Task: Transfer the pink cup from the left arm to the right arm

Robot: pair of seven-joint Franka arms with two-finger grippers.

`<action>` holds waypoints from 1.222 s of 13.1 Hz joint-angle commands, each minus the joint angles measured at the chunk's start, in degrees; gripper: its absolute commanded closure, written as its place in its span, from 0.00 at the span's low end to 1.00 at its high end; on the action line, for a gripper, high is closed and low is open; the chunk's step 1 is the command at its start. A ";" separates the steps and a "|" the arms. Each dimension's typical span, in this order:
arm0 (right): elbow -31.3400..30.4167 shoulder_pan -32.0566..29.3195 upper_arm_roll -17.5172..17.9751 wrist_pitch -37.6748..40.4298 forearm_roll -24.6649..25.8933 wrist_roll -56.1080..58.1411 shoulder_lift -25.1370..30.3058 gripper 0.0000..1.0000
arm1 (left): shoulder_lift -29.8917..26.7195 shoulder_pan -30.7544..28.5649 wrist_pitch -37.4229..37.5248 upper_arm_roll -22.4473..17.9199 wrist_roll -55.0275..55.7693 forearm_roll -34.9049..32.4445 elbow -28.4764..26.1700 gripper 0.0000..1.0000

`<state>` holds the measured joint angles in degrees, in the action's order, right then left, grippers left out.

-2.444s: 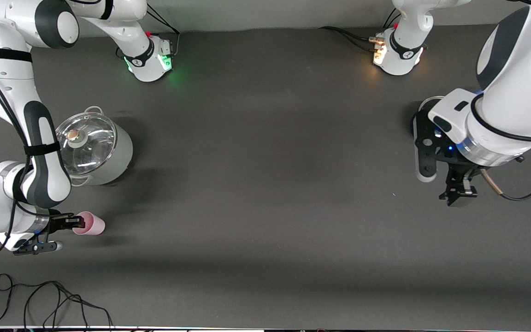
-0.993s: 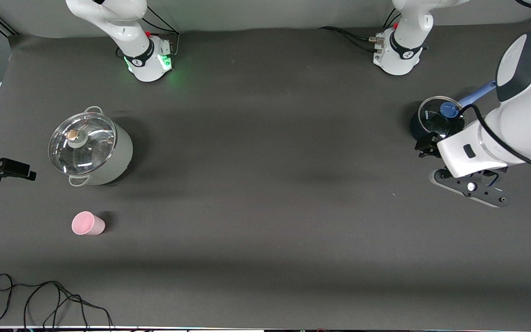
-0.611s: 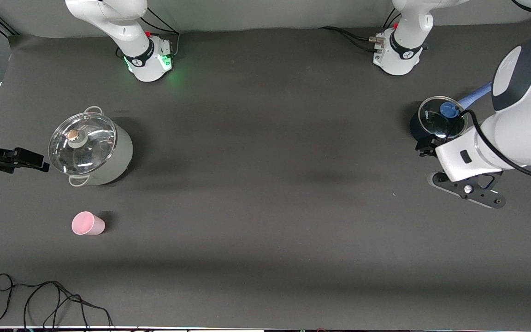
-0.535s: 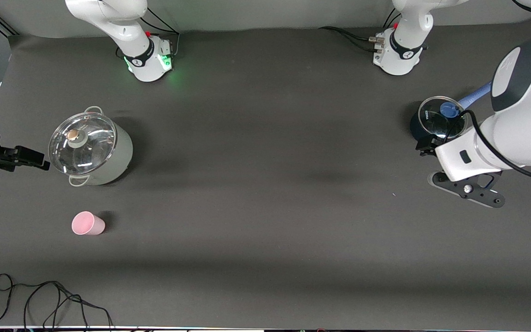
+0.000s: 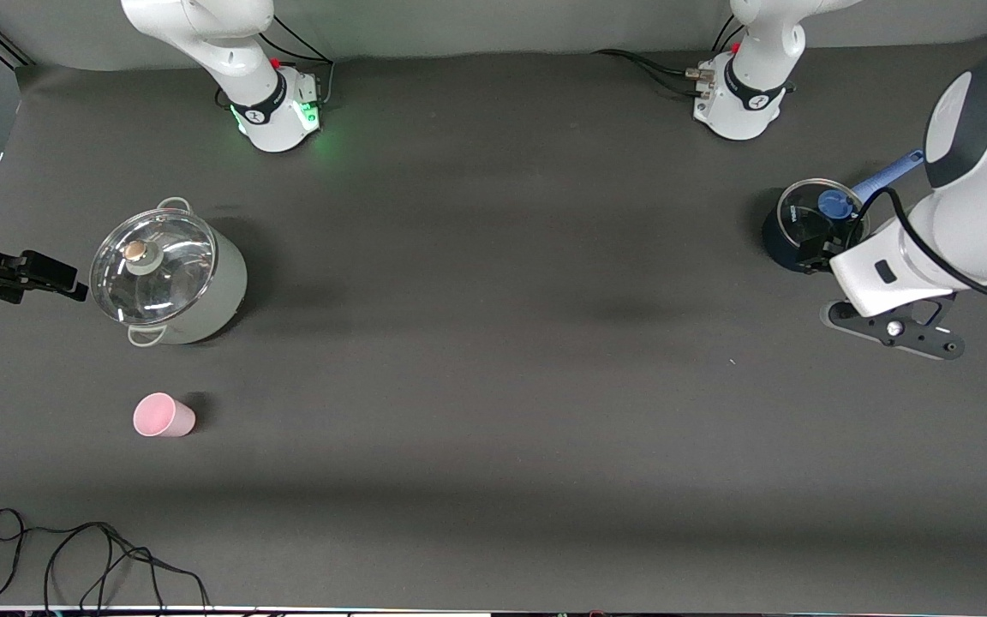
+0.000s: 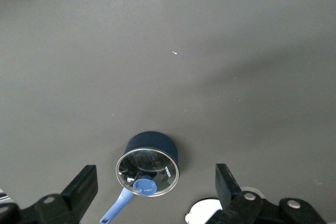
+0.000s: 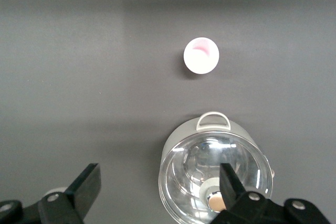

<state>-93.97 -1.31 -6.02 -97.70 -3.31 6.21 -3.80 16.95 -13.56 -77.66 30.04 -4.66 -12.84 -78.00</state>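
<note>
Two white Franka arms are seen drawn back to the ends of the grey-covered table (image 5: 493, 411), and nothing is held by either, so the handover is judged finished as far as the present layout allows: the cup stands upright and free at the right arm's end, and no step appears to be left beyond parking the arms. The large pale-green metal pot with a glass lid (image 5: 170, 274) is found at that same end, farther from the front camera than the cup and well apart from it. The small dark-blue saucepan with a glass lid and a blue handle (image 5: 812, 224) is placed at the left arm's end. The left gripper (image 5: 896, 327), a black claw-like linkage, is seen over the table just beside that saucepan, its jaws spread wide and empty in the left wrist view. The right gripper (image 5: 44, 278), with narrow straight black fingers, is seen at the table's edge beside the big pot, likewise spread wide with nothing between the fingers. The small pale-pink plastic tumbler, the pink cup (image 5: 163, 416), is touched by nothing. A loose black cable (image 5: 91, 557) lies nearest the front camera, clear of everything, and no obstacle is noted.
</note>
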 commanded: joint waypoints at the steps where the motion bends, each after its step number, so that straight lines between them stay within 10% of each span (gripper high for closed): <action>1: 1.32 0.17 0.66 0.31 0.23 -2.25 1.25 0.00 | -4.91 5.79 -2.24 -8.20 0.88 1.94 -5.15 0.00; 4: 2.30 0.17 3.11 1.64 0.58 -6.89 1.43 0.00 | -9.11 17.15 -5.90 -23.68 0.62 7.99 -10.47 0.00; 9: 3.00 0.96 3.12 1.72 0.76 -6.65 1.34 0.00 | -20.28 17.61 -19.45 -27.04 -0.08 8.36 -28.86 0.00; 16: 2.74 2.63 0.31 1.81 1.20 -5.15 1.43 0.00 | -19.33 20.25 -20.17 -31.11 -6.24 8.45 -26.87 0.00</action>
<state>-91.49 -0.08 -4.32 -96.63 -2.94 0.60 -2.85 -2.18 6.63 -97.10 -1.18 -9.04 -5.01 -105.71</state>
